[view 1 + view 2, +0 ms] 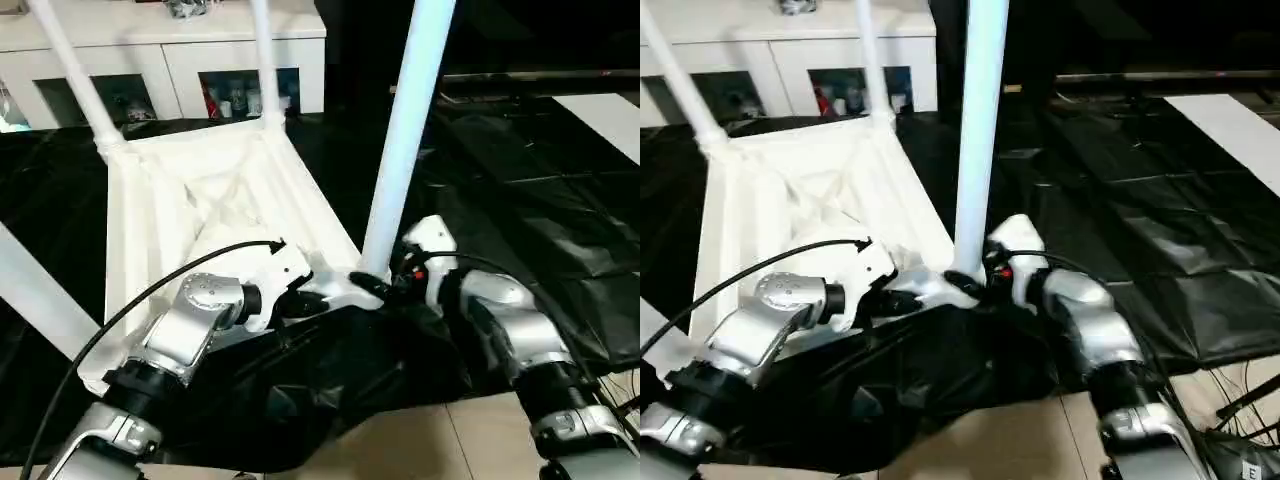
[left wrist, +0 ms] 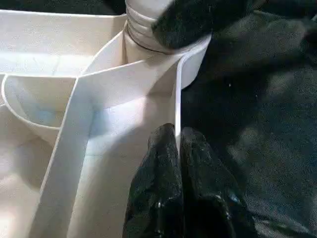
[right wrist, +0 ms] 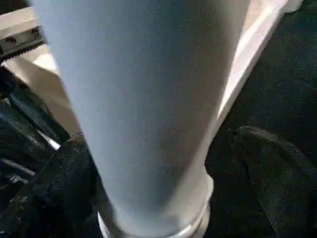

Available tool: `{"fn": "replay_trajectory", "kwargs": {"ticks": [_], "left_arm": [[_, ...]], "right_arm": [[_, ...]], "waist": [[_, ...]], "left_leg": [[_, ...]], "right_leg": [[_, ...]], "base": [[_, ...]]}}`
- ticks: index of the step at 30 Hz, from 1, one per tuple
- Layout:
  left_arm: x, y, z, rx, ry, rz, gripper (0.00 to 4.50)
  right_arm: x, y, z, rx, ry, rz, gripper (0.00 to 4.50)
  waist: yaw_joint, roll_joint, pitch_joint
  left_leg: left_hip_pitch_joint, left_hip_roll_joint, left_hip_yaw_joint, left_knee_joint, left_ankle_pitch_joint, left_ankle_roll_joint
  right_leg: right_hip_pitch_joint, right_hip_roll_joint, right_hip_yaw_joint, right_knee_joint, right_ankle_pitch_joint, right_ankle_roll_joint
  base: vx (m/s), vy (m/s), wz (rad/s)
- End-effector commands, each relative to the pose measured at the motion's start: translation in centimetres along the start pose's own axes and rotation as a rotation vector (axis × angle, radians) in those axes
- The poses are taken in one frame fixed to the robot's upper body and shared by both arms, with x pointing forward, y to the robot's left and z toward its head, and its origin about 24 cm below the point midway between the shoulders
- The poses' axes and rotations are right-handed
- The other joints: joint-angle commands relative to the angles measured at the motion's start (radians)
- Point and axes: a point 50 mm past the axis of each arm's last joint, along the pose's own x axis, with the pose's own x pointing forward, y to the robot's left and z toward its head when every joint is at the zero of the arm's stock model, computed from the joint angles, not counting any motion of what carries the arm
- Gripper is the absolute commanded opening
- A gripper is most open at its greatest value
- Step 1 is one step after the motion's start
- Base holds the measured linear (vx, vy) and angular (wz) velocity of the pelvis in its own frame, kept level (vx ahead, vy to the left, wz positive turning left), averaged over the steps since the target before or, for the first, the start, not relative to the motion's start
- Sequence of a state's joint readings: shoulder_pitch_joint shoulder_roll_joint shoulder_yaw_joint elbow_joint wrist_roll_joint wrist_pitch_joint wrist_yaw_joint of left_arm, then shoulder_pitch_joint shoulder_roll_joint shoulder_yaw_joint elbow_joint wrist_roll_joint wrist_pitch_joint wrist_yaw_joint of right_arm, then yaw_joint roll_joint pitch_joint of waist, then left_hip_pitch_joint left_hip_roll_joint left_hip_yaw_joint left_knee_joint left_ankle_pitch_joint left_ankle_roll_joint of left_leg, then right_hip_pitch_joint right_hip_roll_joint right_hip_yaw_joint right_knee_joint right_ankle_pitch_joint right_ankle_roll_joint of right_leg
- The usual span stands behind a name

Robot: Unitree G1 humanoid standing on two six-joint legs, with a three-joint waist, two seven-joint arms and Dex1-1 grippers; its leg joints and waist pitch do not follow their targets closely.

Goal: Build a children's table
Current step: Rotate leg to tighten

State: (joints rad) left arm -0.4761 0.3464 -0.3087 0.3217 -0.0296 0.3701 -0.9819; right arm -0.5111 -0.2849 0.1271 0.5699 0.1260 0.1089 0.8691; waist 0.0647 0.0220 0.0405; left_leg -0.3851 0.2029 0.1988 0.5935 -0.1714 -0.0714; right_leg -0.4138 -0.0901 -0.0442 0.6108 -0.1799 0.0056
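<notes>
leg [image 1: 405, 140] (upright) between hand [image 3: 163, 183] fingers

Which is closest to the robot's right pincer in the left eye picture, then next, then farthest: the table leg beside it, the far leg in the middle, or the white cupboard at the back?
1. Near leg, right at the right pincer.
2. Far middle leg, across the tabletop.
3. White cupboard, behind it.

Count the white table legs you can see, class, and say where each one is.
4: far left corner leg, far right corner leg, near right corner leg, and a leg at picture left, socket hidden.
</notes>
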Motion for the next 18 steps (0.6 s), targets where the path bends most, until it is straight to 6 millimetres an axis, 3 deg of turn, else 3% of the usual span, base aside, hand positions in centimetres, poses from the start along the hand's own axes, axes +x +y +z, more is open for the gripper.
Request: {"fn": "replay_trajectory", "kwargs": {"ticks": [1,6,7,18], "left_arm": [[0.5,-1.0,-1.2,-0.043,0.034,-0.071,0.00],[-0.1,-0.5,-1.4,-0.033,0.052,-0.057,0.00],[-0.2,-0.4,-1.4,-0.033,0.053,-0.054,0.00],[-0.5,0.0,-1.5,-0.032,0.060,-0.049,0.00]], "right_arm": [[-0.1,-0.3,0.2,-0.010,0.003,0.007,4.47],[0.0,-0.3,0.1,-0.023,-0.003,0.077,4.47],[-0.1,-0.4,0.1,-0.022,-0.004,0.078,4.19],[0.0,-0.3,-0.1,-0.015,-0.008,0.129,3.33]], "waist": [[0.003,-0.012,-0.062],[0.003,-0.015,-0.061],[0.003,-0.016,-0.062],[0.003,-0.013,-0.064]], "left_leg": [[0.015,0.020,-0.011,-0.066,-0.194,0.068],[0.015,0.022,-0.011,-0.066,-0.201,0.071],[0.015,0.022,-0.011,-0.066,-0.194,0.072],[0.014,0.021,-0.011,-0.063,-0.182,0.081]], "right_leg": [[0.050,-0.039,0.028,-0.064,-0.132,-0.242],[0.051,-0.041,0.028,-0.065,-0.167,-0.235],[0.051,-0.041,0.028,-0.064,-0.159,-0.235],[0.053,-0.041,0.026,-0.061,-0.127,-0.255]], "base": [[0.000,0.000,0.00],[0.000,0.000,0.00],[0.000,0.000,0.00],[0.000,0.000,0.00]]}}
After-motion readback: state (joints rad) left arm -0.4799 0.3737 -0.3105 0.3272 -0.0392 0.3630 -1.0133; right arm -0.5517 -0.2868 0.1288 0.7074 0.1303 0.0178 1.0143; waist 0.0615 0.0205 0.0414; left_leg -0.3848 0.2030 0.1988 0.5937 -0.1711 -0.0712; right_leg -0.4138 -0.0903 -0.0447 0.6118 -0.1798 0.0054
